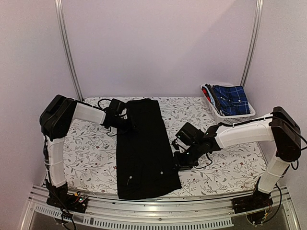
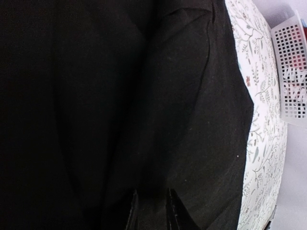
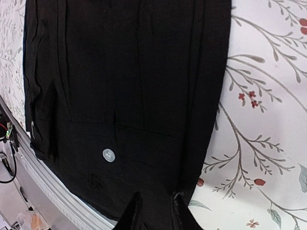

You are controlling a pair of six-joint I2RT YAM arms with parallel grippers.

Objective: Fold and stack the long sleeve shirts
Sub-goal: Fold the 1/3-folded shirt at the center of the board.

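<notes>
**Counter layout.** The black shirt (image 1: 144,148) lies on the flower-patterned counter (image 1: 91,158), folded into one long narrow strip. The strip runs from the far middle of the counter to its near edge, where the near end reaches the metal rail (image 1: 192,203). A small pale button (image 3: 109,155) shows on the cloth close to that near end.

**Left tool.** The left tool (image 1: 126,119) sits at the far left corner of the strip, against the cloth. In the left wrist view its fingers (image 2: 173,208) show only as dark shapes against black cloth. They stand a little apart, but it cannot be told whether they hold the shirt.

**Right tool.** The right tool (image 1: 178,164) is at the right edge of the strip, toward the near end. Its fingers (image 3: 133,211) stand a little apart, tips just over the shirt's border, with the cloth lying flat on the counter beneath them.

**Basket.** A white slotted basket (image 1: 225,117) stands at the far right corner, well apart from the black shirt. A blue checked shirt (image 1: 232,99) lies inside it.
</notes>
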